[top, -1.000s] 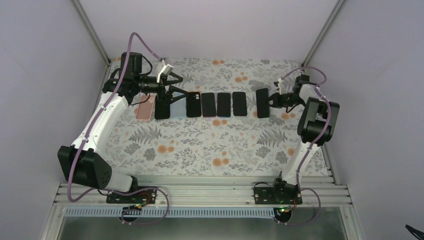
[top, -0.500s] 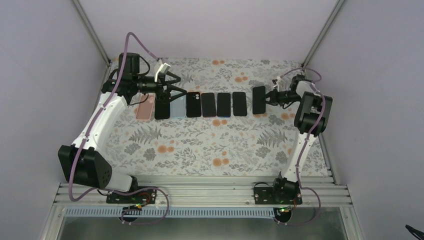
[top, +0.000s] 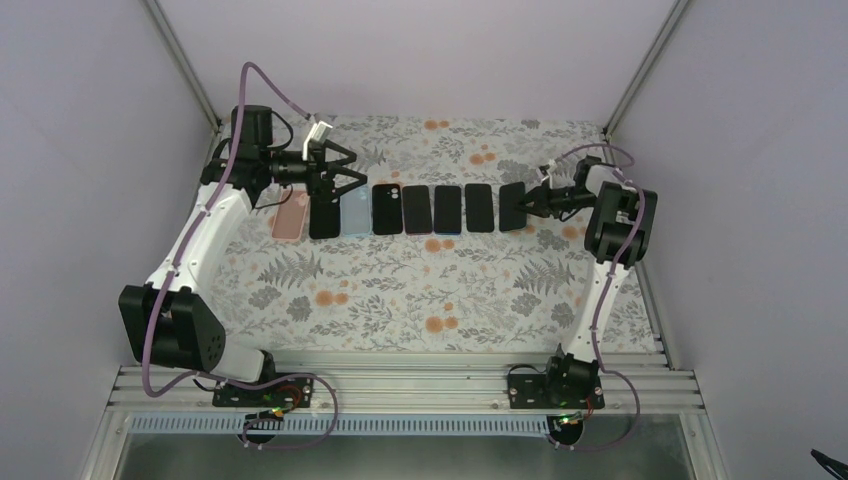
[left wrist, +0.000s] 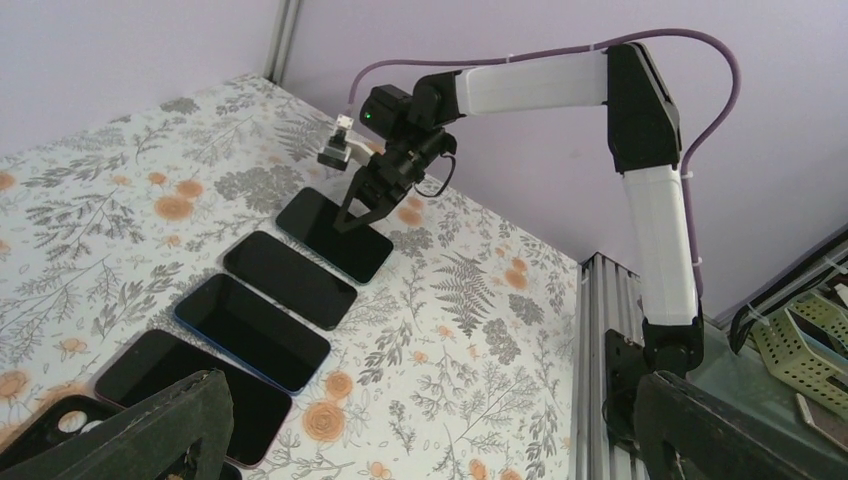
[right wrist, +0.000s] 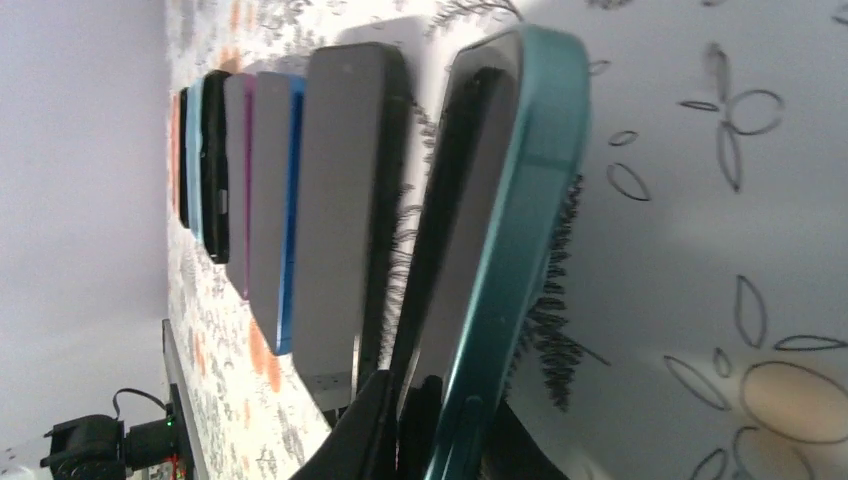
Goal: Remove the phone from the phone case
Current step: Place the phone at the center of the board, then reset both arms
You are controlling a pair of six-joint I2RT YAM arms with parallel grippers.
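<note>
Our right gripper point(top: 529, 204) pinches the edge of the phone point(top: 511, 207) in its teal case point(right wrist: 520, 200), tilted at the right end of the row of phones point(top: 420, 209), while our left gripper point(top: 345, 177) hangs wide open, empty, over the row's left end.

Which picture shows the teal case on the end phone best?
The right wrist view: the teal case is close up, its rim and the dark phone inside clear. The top view shows only a small dark slab; the left wrist view shows it far off.
</note>
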